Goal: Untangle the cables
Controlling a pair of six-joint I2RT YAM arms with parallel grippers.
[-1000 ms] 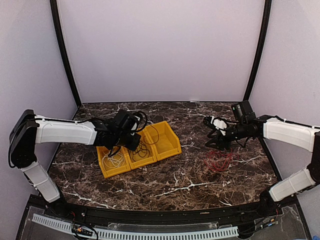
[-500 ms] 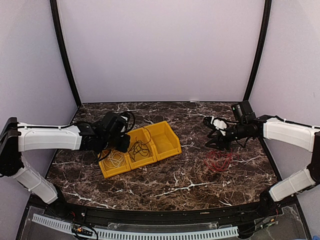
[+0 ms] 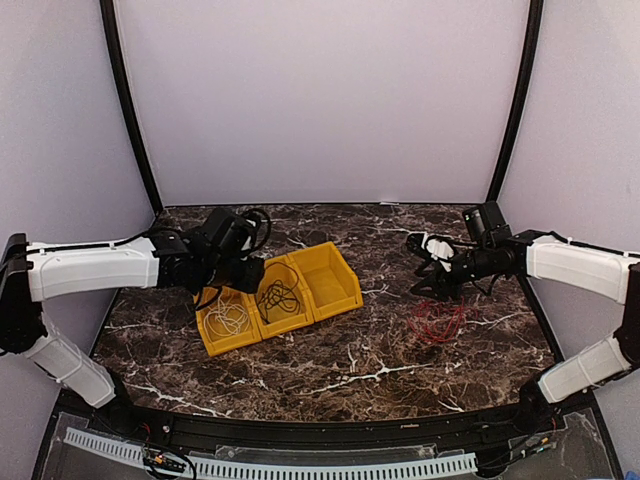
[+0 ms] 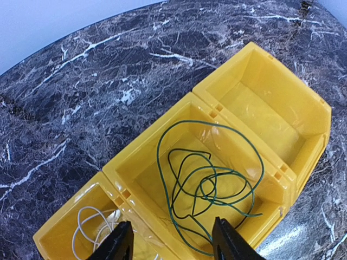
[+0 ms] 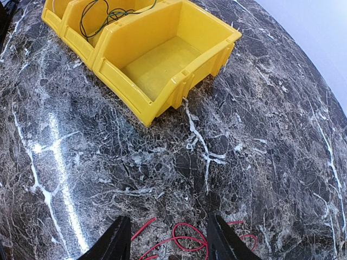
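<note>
Left gripper (image 4: pixel 173 239) has backed off, jaws spread, black cable (image 4: pixel 206 187) binned beside white cable (image 4: pixel 92 227); red cable (image 3: pixel 437 322), four o'clock, awaits the empty, spread-jawed right gripper (image 5: pixel 169 241).

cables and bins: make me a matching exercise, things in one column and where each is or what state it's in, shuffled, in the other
Things
1. white cable
2. black cable
3. red cable
4. right end bin

Places or states
A. on the marble table, outside the bins
B. in the middle bin
C. empty
D. in the left end bin

Pairs: 1-D, 2-B, 3-A, 4-C
</note>
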